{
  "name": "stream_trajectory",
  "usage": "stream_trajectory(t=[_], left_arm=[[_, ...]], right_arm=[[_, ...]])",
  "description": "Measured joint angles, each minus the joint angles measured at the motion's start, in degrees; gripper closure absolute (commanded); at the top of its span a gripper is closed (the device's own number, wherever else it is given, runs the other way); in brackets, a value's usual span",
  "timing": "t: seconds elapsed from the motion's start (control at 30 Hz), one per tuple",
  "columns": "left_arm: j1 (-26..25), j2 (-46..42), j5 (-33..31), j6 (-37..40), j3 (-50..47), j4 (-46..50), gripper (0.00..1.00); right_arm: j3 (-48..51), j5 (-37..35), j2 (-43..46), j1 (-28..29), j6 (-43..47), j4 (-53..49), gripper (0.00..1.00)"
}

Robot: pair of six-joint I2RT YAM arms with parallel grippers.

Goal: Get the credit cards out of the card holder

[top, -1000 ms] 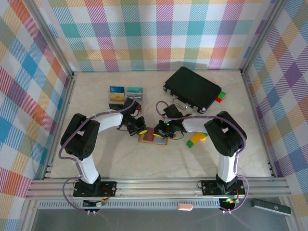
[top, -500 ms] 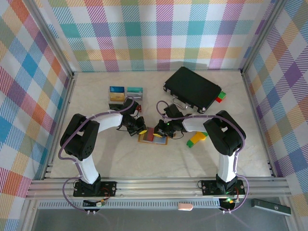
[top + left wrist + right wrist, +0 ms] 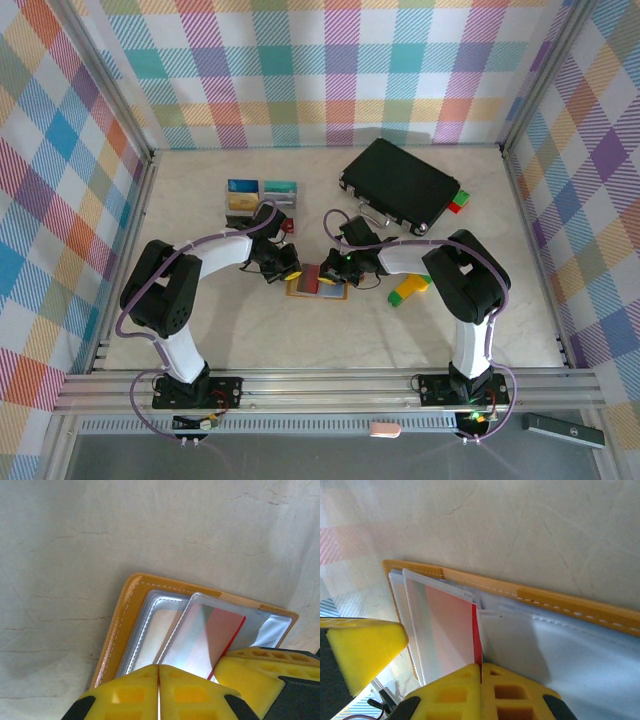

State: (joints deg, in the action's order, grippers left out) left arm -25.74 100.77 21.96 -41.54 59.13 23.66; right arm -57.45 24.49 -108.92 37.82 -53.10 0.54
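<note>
Over the past second the left arm [image 3: 215,250] has swung its elbow outward, yet the orange card holder [image 3: 316,283] has barely shifted between the two grippers. The left gripper [image 3: 159,690] has its fingers nearly together over the holder's left part. The right gripper [image 3: 480,690] is clamped on the red credit card [image 3: 447,625], which still sits in its clear sleeve [image 3: 175,630] just ahead of the fingertips. The pull-out looks barely begun.

We look down on a pale cream counter [image 3: 250,335] with faint marble veining, evenly lit, its shadows soft. Walls [image 3: 340,70] of pastel plaid cloth enclose it on three sides, framed by metal posts [image 3: 110,90], and a ribbed aluminium rail [image 3: 330,385] runs along the near edge.
</note>
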Motion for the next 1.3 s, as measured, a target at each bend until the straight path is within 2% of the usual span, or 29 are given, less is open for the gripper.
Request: stream_trajectory(t=[0.53,0.97,1.3], left_arm=[[0.0,0.98,0.28,0.07,-0.07,-0.28,0.97],[-1.14,0.98,0.74,2.21,2.67,0.85,0.97],[-1.79,3.34,-1.42,2.34,3.34,0.85,0.98]], right_arm=[[1.38,-2.69,2.16,-0.39,1.29,-1.03,0.98],[1.44,-2.29,2.05,-0.39,1.25,-0.98,0.87],[1.44,-1.84,1.84,-0.37,1.27,-0.59,0.82]])
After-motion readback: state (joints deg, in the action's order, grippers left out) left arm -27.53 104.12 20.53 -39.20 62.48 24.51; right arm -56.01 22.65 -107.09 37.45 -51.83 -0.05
